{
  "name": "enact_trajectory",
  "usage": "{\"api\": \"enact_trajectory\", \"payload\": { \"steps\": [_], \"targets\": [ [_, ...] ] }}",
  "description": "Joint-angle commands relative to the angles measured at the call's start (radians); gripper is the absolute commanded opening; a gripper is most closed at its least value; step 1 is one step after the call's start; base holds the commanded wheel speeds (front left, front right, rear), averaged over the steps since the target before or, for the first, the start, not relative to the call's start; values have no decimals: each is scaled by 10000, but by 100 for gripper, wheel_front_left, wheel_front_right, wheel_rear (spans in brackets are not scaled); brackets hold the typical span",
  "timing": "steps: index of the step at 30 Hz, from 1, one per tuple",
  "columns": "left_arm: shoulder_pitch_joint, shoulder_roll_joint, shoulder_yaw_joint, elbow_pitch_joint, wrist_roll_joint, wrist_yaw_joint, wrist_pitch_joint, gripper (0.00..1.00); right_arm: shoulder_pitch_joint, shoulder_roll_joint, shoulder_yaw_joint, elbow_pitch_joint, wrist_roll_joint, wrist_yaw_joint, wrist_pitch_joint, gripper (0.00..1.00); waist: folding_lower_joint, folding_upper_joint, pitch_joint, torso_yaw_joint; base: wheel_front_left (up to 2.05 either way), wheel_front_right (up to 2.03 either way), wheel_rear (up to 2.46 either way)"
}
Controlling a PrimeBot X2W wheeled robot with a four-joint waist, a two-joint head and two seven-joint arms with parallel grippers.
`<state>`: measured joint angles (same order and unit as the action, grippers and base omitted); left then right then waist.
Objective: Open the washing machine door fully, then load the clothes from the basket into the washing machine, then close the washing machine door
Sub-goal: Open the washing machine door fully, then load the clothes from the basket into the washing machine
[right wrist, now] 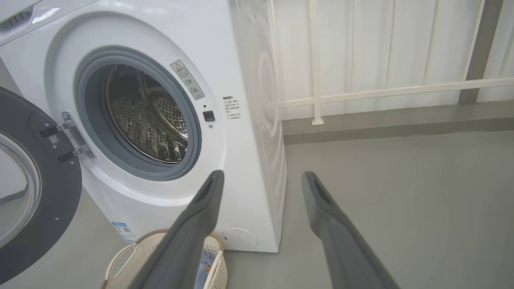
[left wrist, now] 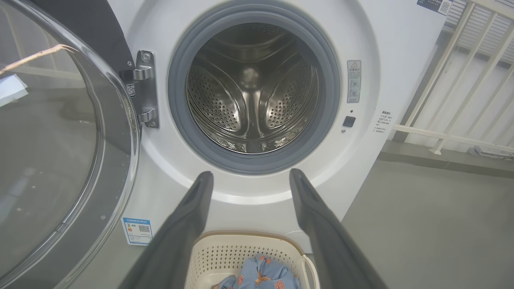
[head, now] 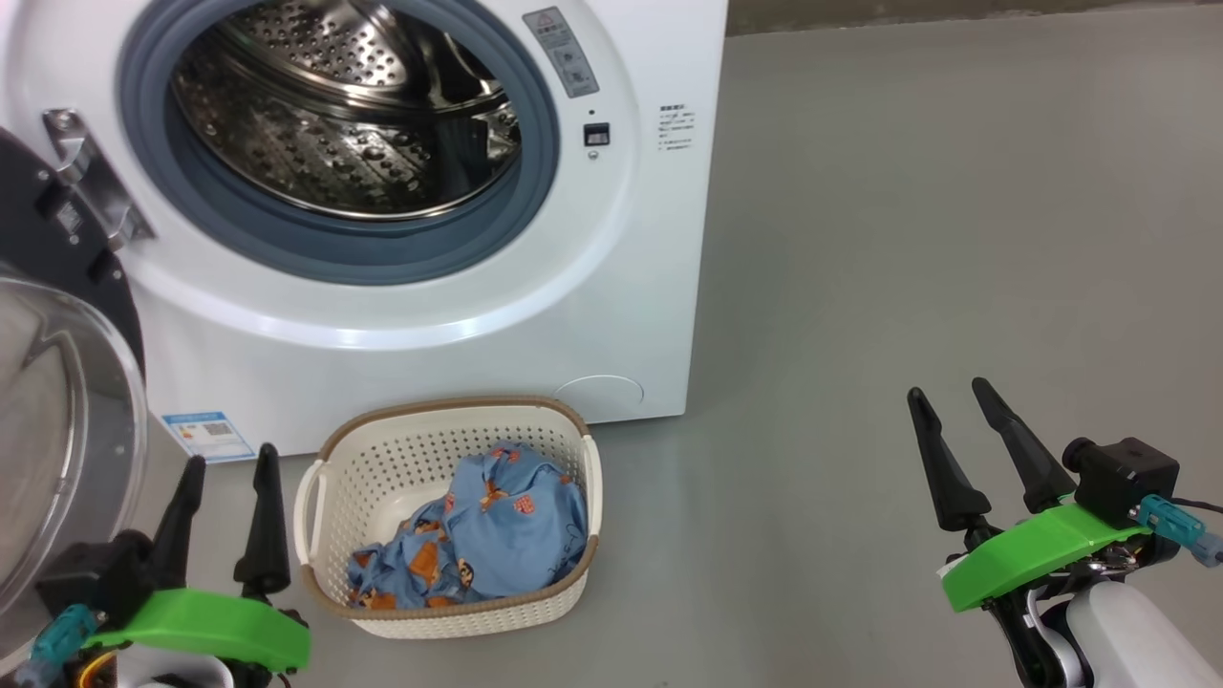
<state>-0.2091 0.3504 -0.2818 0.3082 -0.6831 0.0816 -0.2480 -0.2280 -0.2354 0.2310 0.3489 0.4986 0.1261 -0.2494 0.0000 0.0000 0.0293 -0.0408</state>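
Left claw (head: 231, 457), lower left of head view, stands w/ both long dark fingers spread wide & nothing btwn them. Right claw (head: 948, 387), lower right, is the same: wide, empty, over bare grey floor (head: 908, 239), well apart from everything else. Soft light-blue bear-print fabric clothes (head: 497, 535) lie crumpled in the small cream-white perforated plastic basket w/ brown woven-look rim (head: 449, 405). It sits bottom centre of head view, on the floor just in front of the large white front-loading washing machine (head: 621, 287) & just beside left claw. Big round door w/ bulging clear glass bowl & dark grey inner face (head: 67, 401) is swung out at the left edge. Perforated steel drum (head: 354, 124), top of frame, looks empty. So door step prob. done, loading not begun. Handling, my guess: clothes are light & limp w/ no stiffness, so they'll drape & trail when lifted, and may snag on the basket rim or the grey-blue rubber ring (head: 334, 250) round the drum mouth. Not fragile, not slippery, tho thin fingers could slide off a single flat layer. Best hold: the highest bunched fold near the middle of the heap, pinched deep enough to catch several layers, not a loose edge. Can't tell if it's one garment or more. Basket is prob. light too & may slide or tip if fabric catches, so lift straight up first. Left claw is nearest, so prob. the one to use.
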Motion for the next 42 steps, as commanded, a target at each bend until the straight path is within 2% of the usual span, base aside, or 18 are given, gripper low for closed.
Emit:
{"api": "enact_trajectory", "payload": {
  "steps": [1,9,42],
  "targets": [
    [-137,264,423,-272,152,80,-117,100,-189,-141,196,-265,-46,46,-124,100,0,0,-20,-114,0,0,0],
    [36,173,589,-448,319,0,-132,100,-208,-172,153,-331,-67,46,-124,100,0,0,56,-220,0,0,0],
    [88,-172,922,-163,944,-253,-137,100,-197,-129,148,-258,-91,46,-124,100,0,0,54,48,0,0,0]
  ]
}}
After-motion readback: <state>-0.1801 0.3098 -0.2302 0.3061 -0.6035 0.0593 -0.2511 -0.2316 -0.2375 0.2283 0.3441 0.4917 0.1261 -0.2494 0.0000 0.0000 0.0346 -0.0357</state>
